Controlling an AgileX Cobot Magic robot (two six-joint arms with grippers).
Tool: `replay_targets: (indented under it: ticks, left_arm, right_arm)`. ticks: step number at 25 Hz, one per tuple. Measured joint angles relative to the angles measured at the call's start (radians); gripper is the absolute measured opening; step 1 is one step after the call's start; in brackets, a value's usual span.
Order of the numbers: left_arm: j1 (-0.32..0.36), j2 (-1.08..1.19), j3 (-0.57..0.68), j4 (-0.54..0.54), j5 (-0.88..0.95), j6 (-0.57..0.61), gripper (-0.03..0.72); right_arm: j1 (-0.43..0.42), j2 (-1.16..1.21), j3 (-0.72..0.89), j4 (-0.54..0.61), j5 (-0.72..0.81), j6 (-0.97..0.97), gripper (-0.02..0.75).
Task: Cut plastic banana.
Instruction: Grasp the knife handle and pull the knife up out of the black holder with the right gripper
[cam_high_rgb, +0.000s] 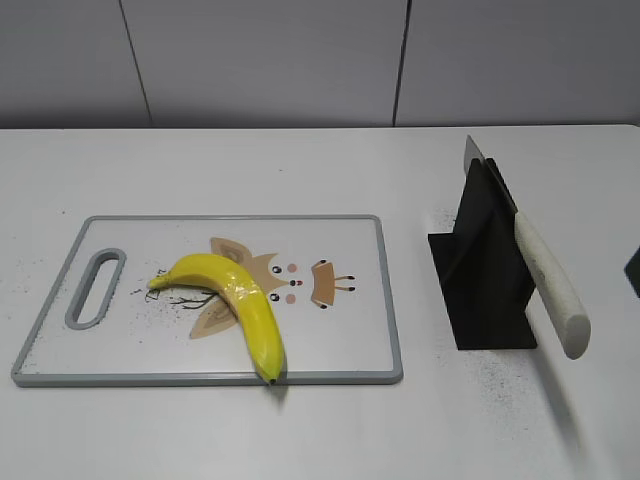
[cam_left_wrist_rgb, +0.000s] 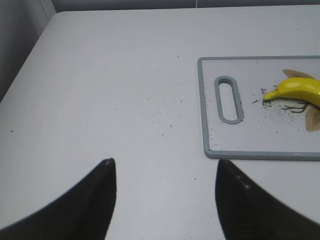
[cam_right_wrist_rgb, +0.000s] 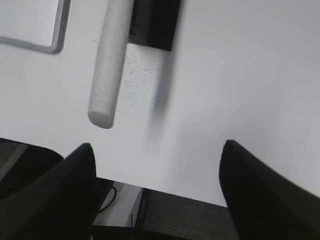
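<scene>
The plastic banana is glossy yellow and curved. It lies on the white cutting board, with its dark tip at the board's front edge. Its stem end shows at the right edge of the left wrist view. A knife with a white handle rests slanted in a black holder to the right of the board. My left gripper is open and empty over bare table, left of the board. My right gripper is open and empty at the table's front edge, near the knife handle.
The white table carries dark specks around the board and holder. A grey panelled wall stands behind it. The table's front edge and a dark frame below it show in the right wrist view. A dark object sits at the right edge.
</scene>
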Motion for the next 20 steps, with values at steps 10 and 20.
replay_targets:
  ticks: [10, 20]
  left_arm:
    - [0.0, 0.0, 0.0, 0.0, 0.0, 0.0, 0.585]
    - [0.0, 0.0, 0.0, 0.0, 0.0, 0.0, 0.585]
  right_arm:
    - [0.024, 0.27, -0.12, 0.055, -0.019, 0.033, 0.581]
    - [0.024, 0.496, -0.129, 0.056, -0.084, 0.094, 0.509]
